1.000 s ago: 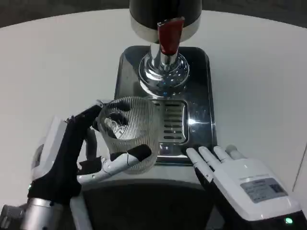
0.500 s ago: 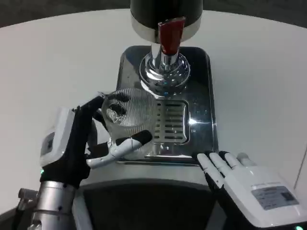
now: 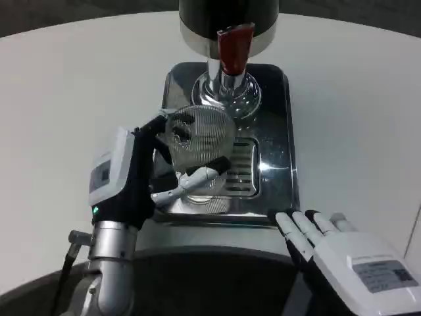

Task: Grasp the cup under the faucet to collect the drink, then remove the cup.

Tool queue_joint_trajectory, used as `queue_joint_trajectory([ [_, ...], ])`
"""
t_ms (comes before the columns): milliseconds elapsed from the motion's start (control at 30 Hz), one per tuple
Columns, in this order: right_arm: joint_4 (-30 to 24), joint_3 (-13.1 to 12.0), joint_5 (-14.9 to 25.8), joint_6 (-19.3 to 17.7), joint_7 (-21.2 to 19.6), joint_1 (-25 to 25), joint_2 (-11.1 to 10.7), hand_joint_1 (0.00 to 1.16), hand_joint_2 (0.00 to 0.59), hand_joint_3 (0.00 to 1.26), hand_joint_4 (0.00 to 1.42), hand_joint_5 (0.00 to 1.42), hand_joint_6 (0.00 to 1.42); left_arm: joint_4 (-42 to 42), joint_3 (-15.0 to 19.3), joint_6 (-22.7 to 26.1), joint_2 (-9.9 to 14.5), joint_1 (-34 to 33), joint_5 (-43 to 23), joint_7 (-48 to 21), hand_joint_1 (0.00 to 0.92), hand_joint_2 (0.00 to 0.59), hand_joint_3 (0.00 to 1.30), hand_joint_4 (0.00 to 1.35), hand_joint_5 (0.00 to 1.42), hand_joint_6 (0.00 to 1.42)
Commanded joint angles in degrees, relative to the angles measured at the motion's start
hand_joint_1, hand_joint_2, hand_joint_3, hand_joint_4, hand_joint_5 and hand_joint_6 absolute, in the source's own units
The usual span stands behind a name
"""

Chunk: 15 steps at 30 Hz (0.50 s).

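A clear ribbed cup [image 3: 200, 145] is gripped by my left hand [image 3: 141, 174], with fingers wrapped round its near and far sides. The cup sits over the slotted drip tray [image 3: 237, 172], just in front of the chrome faucet base [image 3: 227, 95]. The red tap lever [image 3: 231, 47] hangs above and slightly right of the cup, under the black dispenser body [image 3: 228, 14]. My right hand [image 3: 342, 253] lies flat at the lower right, fingers stretched toward the tray's front edge, holding nothing.
The shiny metal base plate [image 3: 279, 151] of the dispenser stands on the white round table [image 3: 72, 92]. The table's curved front edge [image 3: 197, 240] runs along the bottom, with dark floor below it.
My left hand has carried the cup forward and to the right, from the tray's front left corner to just in front of the faucet base. The right hand has drawn back slightly.
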Motion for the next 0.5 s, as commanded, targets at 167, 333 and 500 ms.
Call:
queue_joint_trajectory([
  [167, -1.4, -1.2, 1.1, -0.9, -1.0, 2.4, 0.1, 0.68, 0.288, 0.0, 0.0, 0.0, 0.0, 5.6, -3.2, 0.7, -1.3, -5.4, 1.5, 5.4, 0.512, 0.198, 0.99, 1.02, 1.04, 1.3],
  [333, -1.6, -1.9, 2.0, -1.1, -1.1, 3.1, 0.1, 0.67, 0.289, 0.0, 0.0, 0.0, 0.0, 7.7, -4.4, 1.0, -1.5, -7.1, 1.6, 6.7, 0.509, 0.195, 0.99, 1.01, 1.04, 1.3],
  [500, -1.6, -2.6, 3.1, -1.2, -1.3, 3.7, -0.1, 0.67, 0.29, 0.0, 0.0, 0.0, 0.0, 9.4, -5.5, 0.9, -1.5, -8.4, 1.5, 6.9, 0.496, 0.195, 0.98, 0.99, 1.03, 1.3],
])
